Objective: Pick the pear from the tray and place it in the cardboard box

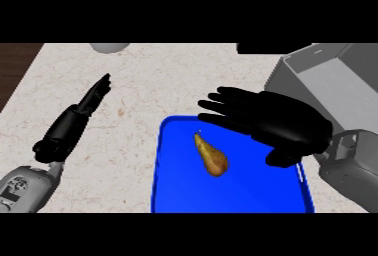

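Observation:
A brown-yellow pear (210,156) lies on the blue tray (177,190), stem end pointing away from me. My right hand (277,122) hovers open over the tray's upper right part, fingers spread toward the left, just right of and above the pear and apart from it. The grey cardboard box (325,82) stands open at the right, behind that hand. At the left my left hand (77,117) rests on the counter with straight fingers pointing up and right, holding nothing.
A pale rounded object (111,47) sits at the counter's far edge, upper left. Dark wood (15,65) borders the marble counter (133,90) on the left. A dark shape (266,48) lies at the far edge beside the box.

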You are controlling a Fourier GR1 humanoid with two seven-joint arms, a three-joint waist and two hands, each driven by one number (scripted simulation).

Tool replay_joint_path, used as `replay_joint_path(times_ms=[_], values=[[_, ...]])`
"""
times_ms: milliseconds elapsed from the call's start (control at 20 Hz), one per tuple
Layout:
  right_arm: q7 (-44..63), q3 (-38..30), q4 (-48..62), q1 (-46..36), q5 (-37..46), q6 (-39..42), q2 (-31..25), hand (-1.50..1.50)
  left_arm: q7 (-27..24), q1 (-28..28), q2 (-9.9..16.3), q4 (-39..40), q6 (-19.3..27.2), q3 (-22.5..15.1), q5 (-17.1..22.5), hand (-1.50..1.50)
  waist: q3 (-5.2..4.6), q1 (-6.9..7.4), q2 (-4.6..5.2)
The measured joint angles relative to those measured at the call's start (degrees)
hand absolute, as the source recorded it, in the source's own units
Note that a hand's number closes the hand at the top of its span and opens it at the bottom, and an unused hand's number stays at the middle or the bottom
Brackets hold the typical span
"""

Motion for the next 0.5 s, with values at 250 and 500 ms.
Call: replay_joint_path(times_ms=[250,500], values=[[11.30,7.05,-6.15,-1.24,7.64,6.90,3.00,-1.50,-0.39,0.59,-0.12,0.19,-0.57,0.82,-0.63,0.00,0.01,-0.22,-0.07],[23.03,12.30,-9.94,-0.68,13.89,13.88,8.91,-1.50,-0.28,1.27,-0.49,-0.78,-1.41,1.80,-1.06,0.00,0.03,-0.23,-0.02]])
